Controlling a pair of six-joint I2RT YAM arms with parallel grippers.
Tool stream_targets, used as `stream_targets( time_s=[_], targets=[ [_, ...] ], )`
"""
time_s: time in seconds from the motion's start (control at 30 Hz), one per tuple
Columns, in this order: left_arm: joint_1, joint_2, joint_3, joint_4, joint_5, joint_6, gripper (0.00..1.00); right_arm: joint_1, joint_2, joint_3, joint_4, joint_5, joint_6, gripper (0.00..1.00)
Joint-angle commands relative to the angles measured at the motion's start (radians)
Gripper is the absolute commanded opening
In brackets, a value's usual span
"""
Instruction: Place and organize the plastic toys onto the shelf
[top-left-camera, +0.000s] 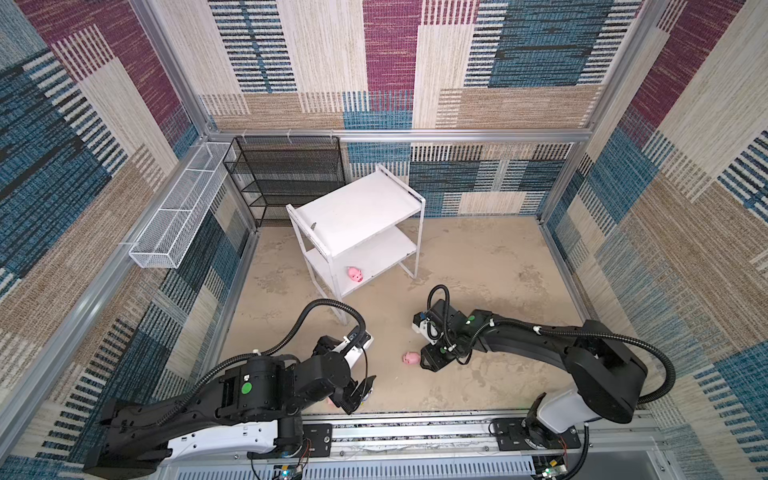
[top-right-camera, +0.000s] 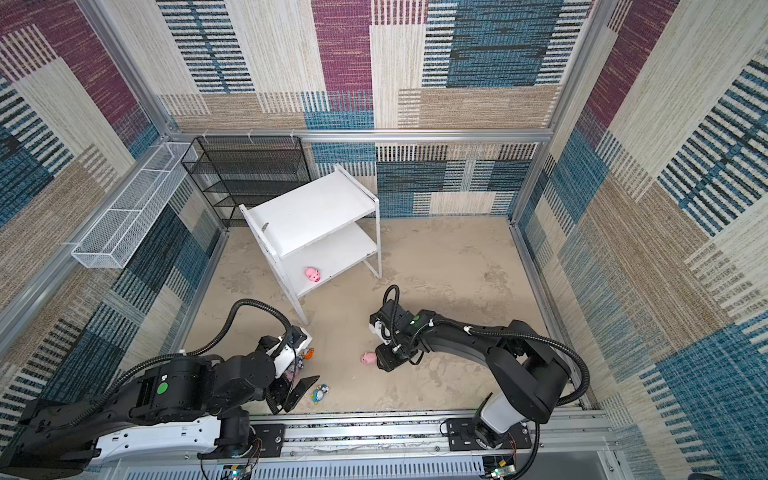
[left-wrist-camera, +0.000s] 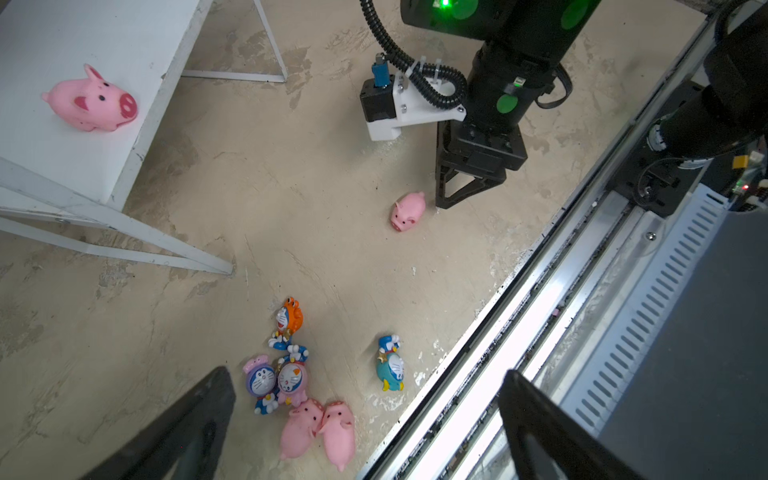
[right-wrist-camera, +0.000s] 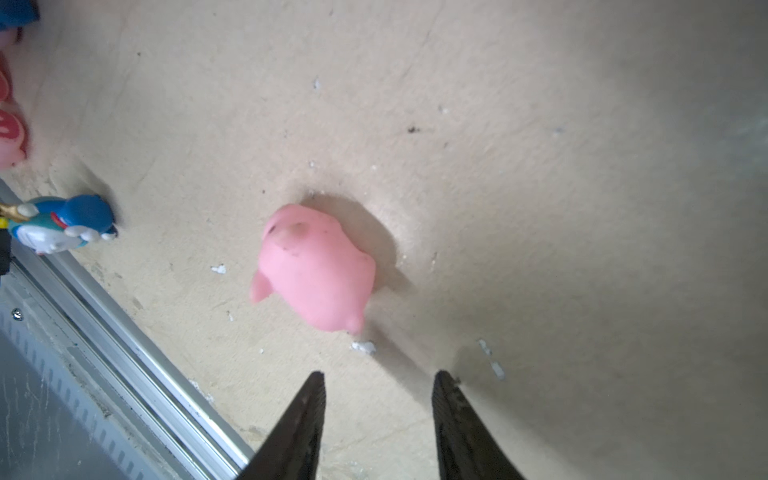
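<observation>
The right pincer (right-wrist-camera: 380, 374) stands narrowly parted and empty, the loose pig (right-wrist-camera: 313, 270) on the desk (right-wrist-camera: 540, 166) just ahead of it; that gap looks too tight for the glossy body, so advancing could shove it away; the left pincer (left-wrist-camera: 366, 372) gapes wide over the figurines (left-wrist-camera: 286, 374); a second pig (top-left-camera: 354, 274) sits on the shelf (top-left-camera: 361, 208).

A robotics lab test cell. Aluminium framing (top-left-camera: 399, 135) boxes in a mottled beige surface (top-left-camera: 478, 257), and patchwork carpet panels (top-left-camera: 390, 62) serve as its walls. A left arm (top-left-camera: 257, 390) and a right arm (top-left-camera: 540, 345) — black, cable-wrapped — are mounted on a metal rail (top-left-camera: 415, 432) along the front edge, with loose wiring (top-left-camera: 305, 451) and a lit circuit board (top-left-camera: 548, 471) below it.
</observation>
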Motion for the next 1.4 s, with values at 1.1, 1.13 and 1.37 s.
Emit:
stream_targets(
  time_s=[1.1, 1.13, 1.37],
  targets=[
    [0.001, 0.000, 0.019, -0.009, 0.023, 0.017, 0.99, 0.002, 0.133, 0.108, 0.158, 0.126, -0.003, 0.35],
    [0.001, 0.000, 0.017, -0.009, 0.028, 0.015, 0.99, 0.002, 0.109, 0.085, 0.160, 0.113, 0.012, 0.35],
    [0.001, -0.015, 0.013, -0.008, 0.021, 0.019, 0.99, 0.101, 0.017, 0.032, 0.193, 0.084, 0.095, 0.55]
  ],
)
